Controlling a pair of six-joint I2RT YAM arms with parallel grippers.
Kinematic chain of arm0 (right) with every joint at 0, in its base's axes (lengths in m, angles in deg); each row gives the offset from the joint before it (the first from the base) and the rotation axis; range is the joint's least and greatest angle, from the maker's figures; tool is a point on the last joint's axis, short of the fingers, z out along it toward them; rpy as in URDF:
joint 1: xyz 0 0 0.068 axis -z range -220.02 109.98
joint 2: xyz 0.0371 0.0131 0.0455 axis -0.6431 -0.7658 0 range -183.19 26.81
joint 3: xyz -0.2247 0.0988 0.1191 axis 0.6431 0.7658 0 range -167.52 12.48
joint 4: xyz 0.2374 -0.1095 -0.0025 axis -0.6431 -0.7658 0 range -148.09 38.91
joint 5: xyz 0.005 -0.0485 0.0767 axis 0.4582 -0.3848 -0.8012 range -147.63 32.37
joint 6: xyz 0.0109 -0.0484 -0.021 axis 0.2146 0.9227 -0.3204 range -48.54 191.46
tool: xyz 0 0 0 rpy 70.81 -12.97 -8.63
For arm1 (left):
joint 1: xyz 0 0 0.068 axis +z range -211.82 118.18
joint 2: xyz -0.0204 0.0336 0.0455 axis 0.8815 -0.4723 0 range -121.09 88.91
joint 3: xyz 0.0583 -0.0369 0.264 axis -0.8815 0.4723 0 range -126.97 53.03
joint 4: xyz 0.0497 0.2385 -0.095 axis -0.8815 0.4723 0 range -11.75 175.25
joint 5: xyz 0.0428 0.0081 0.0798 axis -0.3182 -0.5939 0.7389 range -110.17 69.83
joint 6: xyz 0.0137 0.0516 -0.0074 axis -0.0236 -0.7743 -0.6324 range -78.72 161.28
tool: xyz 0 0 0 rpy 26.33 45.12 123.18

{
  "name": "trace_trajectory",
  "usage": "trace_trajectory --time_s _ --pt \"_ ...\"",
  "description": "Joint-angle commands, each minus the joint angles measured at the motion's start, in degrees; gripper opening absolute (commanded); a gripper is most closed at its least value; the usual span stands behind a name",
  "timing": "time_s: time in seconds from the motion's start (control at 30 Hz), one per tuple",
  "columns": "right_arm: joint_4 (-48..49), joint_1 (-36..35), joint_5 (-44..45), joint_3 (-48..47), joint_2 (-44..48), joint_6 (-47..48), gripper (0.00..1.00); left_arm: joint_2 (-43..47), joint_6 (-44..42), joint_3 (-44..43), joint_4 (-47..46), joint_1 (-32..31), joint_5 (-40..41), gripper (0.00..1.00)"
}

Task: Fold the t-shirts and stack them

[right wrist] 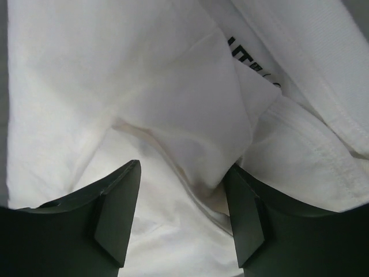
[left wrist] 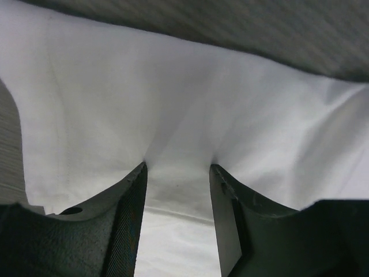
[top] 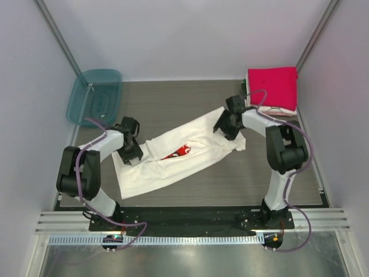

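The cream-white t-shirt (top: 196, 138) lies stretched diagonally across the table's middle, its red-and-black print (top: 180, 152) partly folded in. My left gripper (top: 131, 156) rests on the shirt's lower-left end. In the left wrist view that gripper (left wrist: 177, 167) is open, its tips pressed into smooth white cloth (left wrist: 173, 86). My right gripper (top: 229, 128) is at the shirt's upper-right end. In the right wrist view this gripper (right wrist: 183, 167) is open over rumpled cloth (right wrist: 144, 75), with a raised fold between its fingers. A folded pinkish-red t-shirt (top: 273, 86) tops a pale folded one (top: 277, 109) at the back right.
A translucent teal tub (top: 95, 95) sits at the back left corner. White walls close in the table on three sides. The black rail (top: 184, 216) with both arm bases runs along the near edge.
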Motion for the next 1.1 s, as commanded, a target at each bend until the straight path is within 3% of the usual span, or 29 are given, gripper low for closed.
trace_trajectory --time_s 0.0,0.13,0.27,0.33,0.43,0.63,0.77,1.07 --pt "-2.60 0.19 -0.33 -13.18 -16.01 5.71 0.66 2.03 8.18 10.08 1.13 -4.18 -11.86 0.49" --pt "-9.39 -0.60 -3.49 -37.06 -31.04 7.56 0.64 8.01 19.51 17.55 -5.72 -11.83 -20.15 0.50" --pt "-9.84 -1.13 -9.89 -51.17 -41.51 7.13 0.64 13.89 34.35 24.05 -13.10 -23.34 -21.91 0.52" --pt "-9.58 -1.74 -11.66 -59.32 -47.04 6.77 0.64 14.08 42.54 24.95 -18.89 -31.07 -21.57 0.52" --pt "-8.79 -2.18 -13.08 -67.51 -51.54 5.81 0.64 10.84 45.02 21.71 -20.85 -37.50 -19.81 0.52" --pt "-4.75 -2.10 -13.34 -71.41 -55.86 5.28 0.65 3.98 45.11 16.26 -20.94 -42.60 -20.95 0.52" --pt "-3.78 -2.01 -12.47 -67.91 -54.19 6.59 0.65 6.52 46.08 13.97 -17.53 -45.94 -17.97 0.52" --pt "-2.28 0.19 -14.30 -65.34 -45.58 3.96 0.67 19.35 44.68 1.86 9.53 -55.52 -1.89 0.53"
